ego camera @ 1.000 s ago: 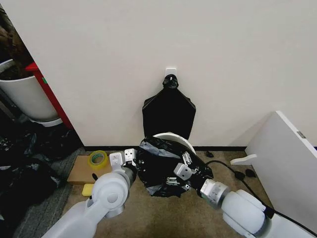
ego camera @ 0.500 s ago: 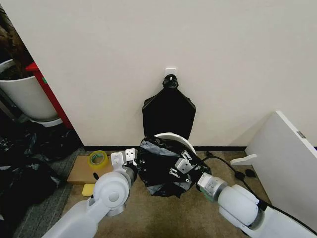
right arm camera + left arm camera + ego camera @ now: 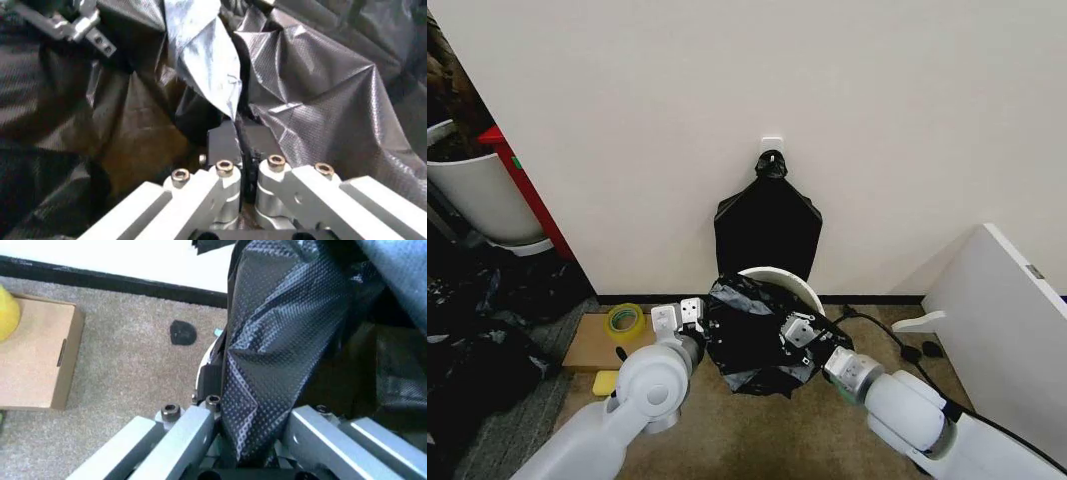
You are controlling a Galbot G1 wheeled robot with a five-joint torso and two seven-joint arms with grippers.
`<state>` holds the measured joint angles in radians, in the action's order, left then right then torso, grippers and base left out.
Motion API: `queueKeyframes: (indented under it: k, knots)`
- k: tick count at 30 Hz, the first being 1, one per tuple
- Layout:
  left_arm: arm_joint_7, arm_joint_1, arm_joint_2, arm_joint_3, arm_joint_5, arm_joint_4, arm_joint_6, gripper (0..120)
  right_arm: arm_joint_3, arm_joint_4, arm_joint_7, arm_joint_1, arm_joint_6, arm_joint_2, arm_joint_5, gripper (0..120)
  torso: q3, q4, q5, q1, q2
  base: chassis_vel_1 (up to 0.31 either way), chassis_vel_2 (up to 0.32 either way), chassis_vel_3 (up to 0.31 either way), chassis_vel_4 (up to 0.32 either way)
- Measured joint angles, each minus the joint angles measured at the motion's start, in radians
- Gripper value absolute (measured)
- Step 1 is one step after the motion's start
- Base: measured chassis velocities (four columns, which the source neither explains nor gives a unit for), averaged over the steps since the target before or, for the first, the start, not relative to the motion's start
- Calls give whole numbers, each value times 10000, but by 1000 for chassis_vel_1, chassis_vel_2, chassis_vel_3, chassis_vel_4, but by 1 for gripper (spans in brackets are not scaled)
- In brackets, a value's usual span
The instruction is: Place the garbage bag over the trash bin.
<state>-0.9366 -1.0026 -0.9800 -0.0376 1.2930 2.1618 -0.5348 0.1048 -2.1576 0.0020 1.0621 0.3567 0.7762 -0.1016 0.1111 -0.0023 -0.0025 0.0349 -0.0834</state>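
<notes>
Head view: we have the garbage bag (image 3: 752, 335) at lower centre of frame, bunched over the near side of the trash bin (image 3: 779, 276); only the bin's far rim arc shows white above the black film, so the mouth is not yet around the whole rim.

Left hand (image 3: 689, 318) sits at the bag's left edge; in the left wrist view a fold of bag (image 3: 267, 365) runs down between its fingers, so we read it as clamped on the film. Right hand (image 3: 797, 333) is pressed into the bag's right side; in the right wrist view its fingers (image 3: 223, 145) are pinched together on a thin pleat of bag (image 3: 200, 55).

Risks as we judge them:
- Film is thin; both hands pulling apart could tear it or slip a pleat out.
- Bin looks light; a sideways tug may tip or slide it toward the wall.
- The right arm's own cable (image 3: 877, 330), right of the bin, could snag.
</notes>
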Motion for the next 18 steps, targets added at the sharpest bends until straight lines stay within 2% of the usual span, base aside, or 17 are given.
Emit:
queueKeyframes:
  k: [4, 10, 15, 18]
  knots:
    - [128, -179, 124, 65, -168, 0, 0, 0, -313, -270, 12, 45, -192, 5, -621, 0, 0, 1, -1, 0, 0, 0, 0, 0, 0]
    - [701, -602, 324, 203, -862, 249, 29, 0, -1264, -402, 379, -180, -406, -146, -2593, 0, 0, -2, -1, 0, 0, 0, 0, 0, 0]
    - [1402, -1007, 505, 253, -1693, 430, 66, 0, -1432, 14, 626, -607, -402, -409, -3767, 0, 0, 1, 0, 0, 0, 0, 0, 0, 0]
    - [1768, -1177, 575, 285, -2010, 542, 87, 0, -1448, 212, 633, -674, -516, -524, -3994, 0, 0, 2, 0, 0, 0, 0, 0, 0, 0]
